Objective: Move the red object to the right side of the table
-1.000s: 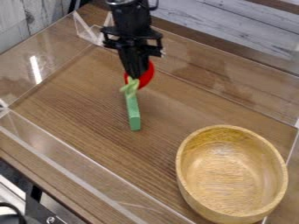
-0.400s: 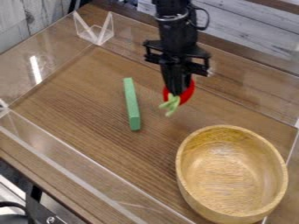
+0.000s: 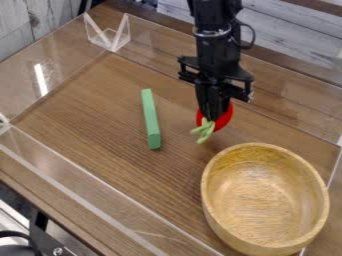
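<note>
Your 1 gripper (image 3: 214, 101) pinches the red strawberry (image 3: 217, 117) at its tips, leafy cap angled toward the bowl's (image 3: 210, 203) side.

Wooden bowl and green stick, with clear and dark items at the edges

A large, round, light wooden bowl (image 3: 265, 199) sits at the lower right, its smooth hollow turned up. Left of it and farther back, well apart from the bowl, lies a long, narrow green stick (image 3: 151, 119), running nearly straight up and down in the view, its lower end leaning slightly right. At the upper left stands a small clear, angular piece (image 3: 110, 34), see-through with pale edges. In the bottom left corner are dark objects (image 3: 19, 243), cut off by the frame and too partial to identify.
</note>
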